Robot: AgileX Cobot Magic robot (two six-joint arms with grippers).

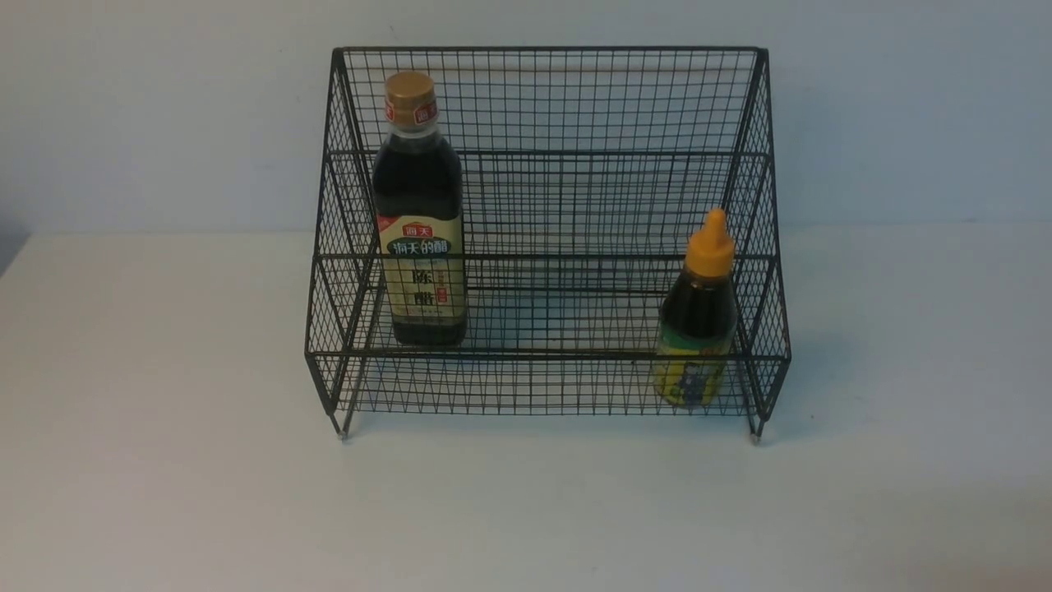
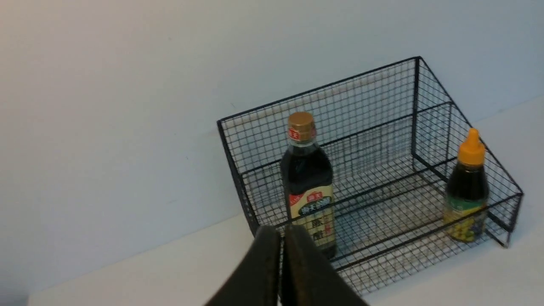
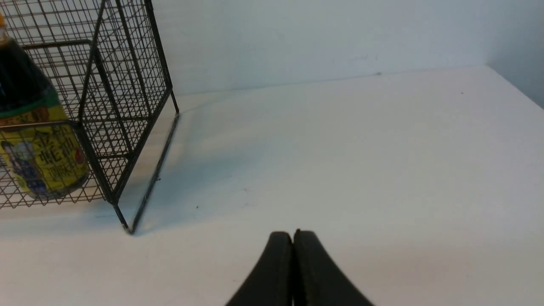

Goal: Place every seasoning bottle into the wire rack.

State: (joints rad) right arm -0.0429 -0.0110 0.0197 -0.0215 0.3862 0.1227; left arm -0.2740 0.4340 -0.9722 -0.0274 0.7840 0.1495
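The black wire rack (image 1: 575, 99) stands at the middle back of the white table. The tall bottle (image 1: 419, 222) with gold cap and beige label stands upright inside it at the left. The short bottle (image 1: 697, 325) with orange nozzle cap and yellow label stands upright inside it at the right. Both show in the left wrist view, the tall bottle (image 2: 308, 182) and the short bottle (image 2: 466, 189) within the rack (image 2: 374, 85). My left gripper (image 2: 281, 231) is shut and empty, back from the rack. My right gripper (image 3: 293, 234) is shut and empty over bare table, to the right of the rack (image 3: 127, 85) and the short bottle (image 3: 38, 144).
A pale wall rises right behind the rack. The white table (image 1: 526, 510) stretches in front of and to both sides of the rack. Neither arm shows in the front view.
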